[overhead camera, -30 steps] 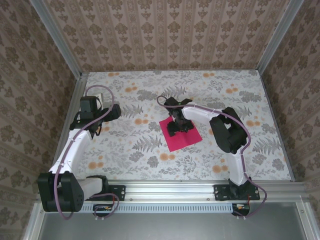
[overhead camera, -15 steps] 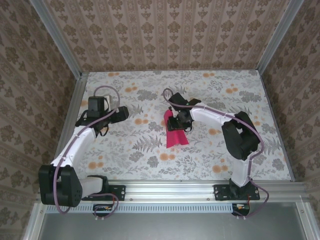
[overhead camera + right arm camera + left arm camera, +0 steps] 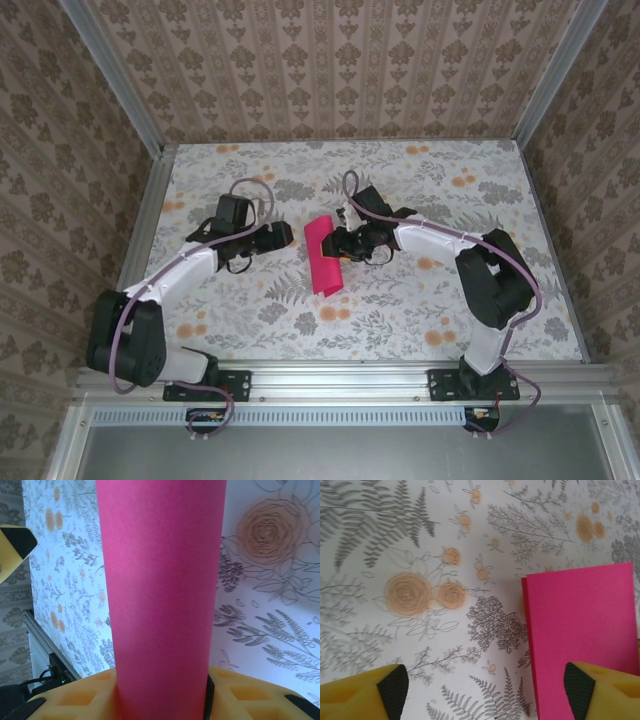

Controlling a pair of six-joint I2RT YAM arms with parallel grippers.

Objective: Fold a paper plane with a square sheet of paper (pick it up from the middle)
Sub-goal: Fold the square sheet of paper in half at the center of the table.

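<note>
A: Paper (image 3: 322, 258) position?
B: Doubled over at mid-desk (image 3: 420, 310), pinched between the yellow pads of the right end effector (image 3: 162, 700).
A: Left end effector (image 3: 485, 687)?
B: Spread wide, just beside the paper's edge, gripping nothing.

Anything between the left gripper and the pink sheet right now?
Nothing visible. The left gripper, jaws open, faces the square sheet of paper, which the right gripper holds doubled over. Only floral tabletop lies between them.
</note>
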